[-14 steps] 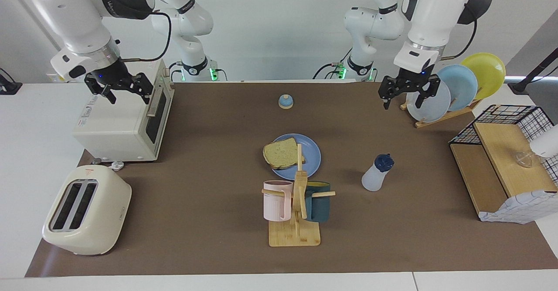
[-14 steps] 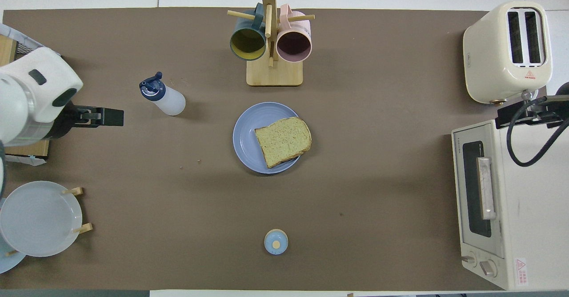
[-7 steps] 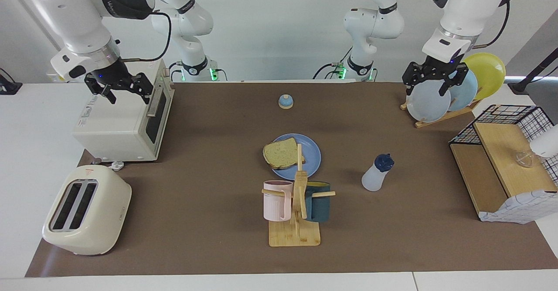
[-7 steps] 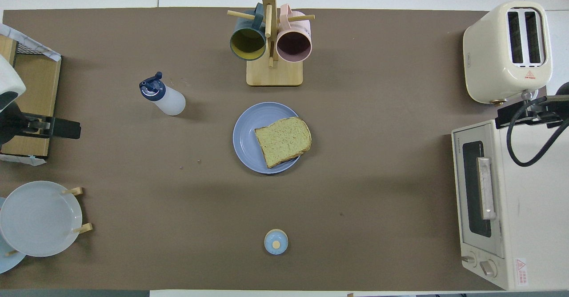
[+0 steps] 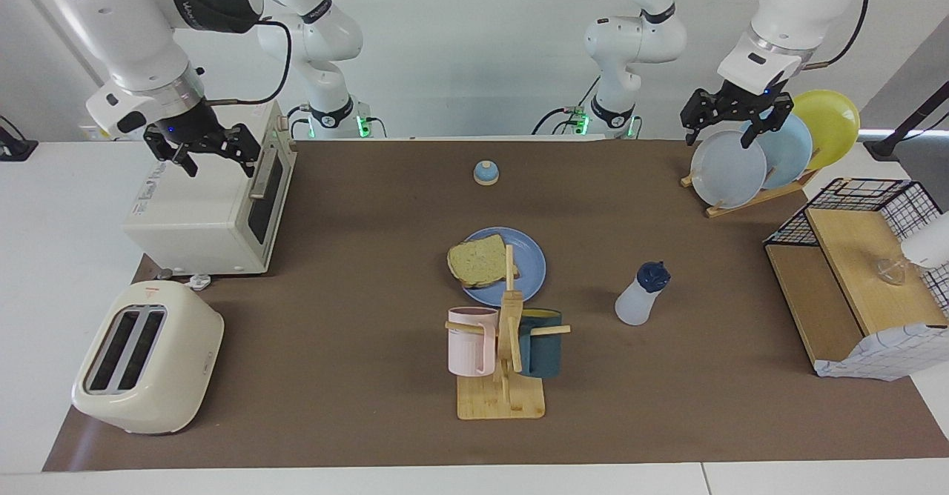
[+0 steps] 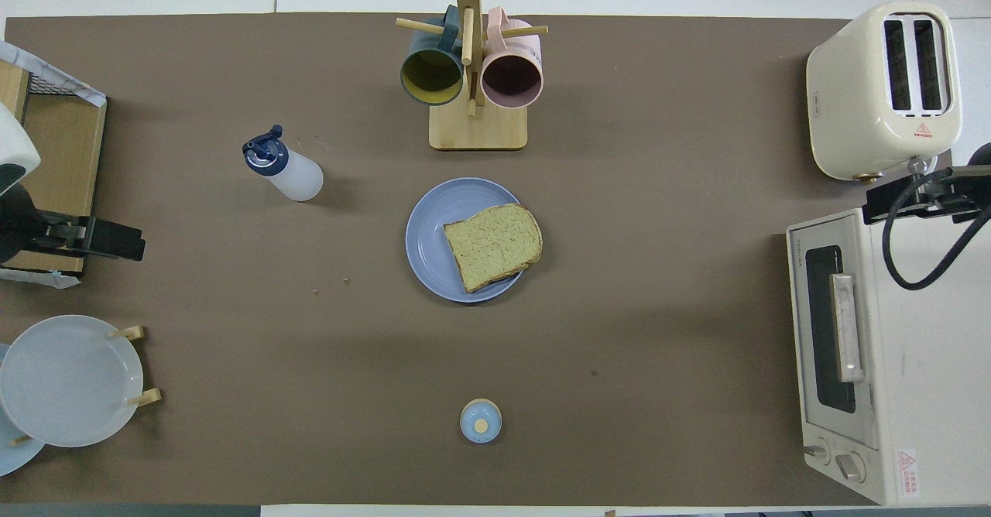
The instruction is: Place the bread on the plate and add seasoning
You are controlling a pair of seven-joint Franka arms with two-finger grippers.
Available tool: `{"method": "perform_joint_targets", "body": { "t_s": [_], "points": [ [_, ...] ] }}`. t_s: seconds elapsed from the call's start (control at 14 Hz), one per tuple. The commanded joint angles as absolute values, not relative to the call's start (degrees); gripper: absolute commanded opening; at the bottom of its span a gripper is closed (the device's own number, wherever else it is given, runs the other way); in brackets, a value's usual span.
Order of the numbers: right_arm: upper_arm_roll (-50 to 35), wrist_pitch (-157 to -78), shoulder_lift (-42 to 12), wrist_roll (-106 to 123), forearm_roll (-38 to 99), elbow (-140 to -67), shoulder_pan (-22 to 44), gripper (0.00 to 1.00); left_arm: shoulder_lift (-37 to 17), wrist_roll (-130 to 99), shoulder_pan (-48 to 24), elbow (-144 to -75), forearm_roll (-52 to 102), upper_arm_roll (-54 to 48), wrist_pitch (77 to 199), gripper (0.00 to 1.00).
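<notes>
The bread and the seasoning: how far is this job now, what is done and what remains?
Done: the bread lies on the plate, one edge overhanging the rim. In hand: nothing. The left gripper is open near the wooden crate, and the right gripper waits open over the toaster oven. Left: the seasoning stands capped on the table beside the plate; whether it was used cannot be told.

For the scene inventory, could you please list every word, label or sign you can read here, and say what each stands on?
"TOSHIBA", faintly, on the toaster oven's door frame.
Red warning triangle on the toaster, wording under it too small to read.
Red and white warning sticker on the oven's control corner, unreadable.
Lettering on the right arm's black joint, unreadable.
</notes>
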State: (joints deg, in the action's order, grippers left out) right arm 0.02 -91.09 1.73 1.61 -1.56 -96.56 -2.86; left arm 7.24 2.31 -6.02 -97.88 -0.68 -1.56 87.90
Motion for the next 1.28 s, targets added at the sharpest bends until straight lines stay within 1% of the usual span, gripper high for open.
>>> {"method": "perform_joint_targets", "body": {
  "t_s": [0.0,0.14,0.36,0.43,0.57,0.71,0.85,0.93,1.07,1.14,1.21],
  "points": [
    [-0.3,-91.3,2.2,3.0,-1.9,-97.3,-4.0,1.00,4.8,3.2,-4.2,-96.2,0.4,-2.6,86.5,1.00],
    [-0.3,-91.3,2.2,3.0,-1.9,-97.3,-3.7,1.00,2.9,3.1,-4.7,-96.1,0.4,-2.4,88.1,1.00],
    [-0.3,-91.4,2.2,2.9,-1.9,-97.3,-3.3,1.00,1.9,2.6,-5.5,-95.5,0.4,-1.5,92.4,1.00],
    [-0.3,-91.3,2.2,2.9,-1.9,-97.3,-3.6,1.00,0.8,2.4,-5.9,-93.9,0.4,-0.8,92.4,1.00],
    [-0.3,-91.2,2.2,3.0,-1.9,-97.3,-3.7,1.00,-0.1,-2.3,-6.3,-87.8,0.2,-1.2,90.5,1.00],
    [-0.3,-91.4,2.2,2.9,-1.9,-97.3,-3.8,1.00,0.4,-2.8,-6.3,-87.5,-0.2,-1.3,88.0,1.00],
    [-0.3,-91.4,2.2,2.9,-1.9,-97.3,-3.7,1.00,1.7,-0.9,-5.5,-89.8,-0.1,-1.5,87.8,1.00],
    [-0.3,-91.3,2.2,3.0,-1.9,-97.3,-3.8,1.00,3.0,2.6,-5.4,-92.1,-0.1,-1.5,87.9,1.00],
    [-0.3,-91.3,2.2,3.0,-1.9,-97.3,-3.7,1.00,5.1,4.5,-2.0,-97.5,0.0,-4.5,88.9,1.00],
    [-0.3,-91.3,2.2,3.0,-1.9,-97.3,-3.7,1.00,5.4,4.4,-1.2,-98.3,0.1,-5.4,89.6,1.00],
    [-0.3,-91.3,2.2,3.0,-1.9,-97.3,-3.6,1.00,4.6,4.1,-1.8,-97.5,0.2,-4.5,90.2,1.00]
  ]
}}
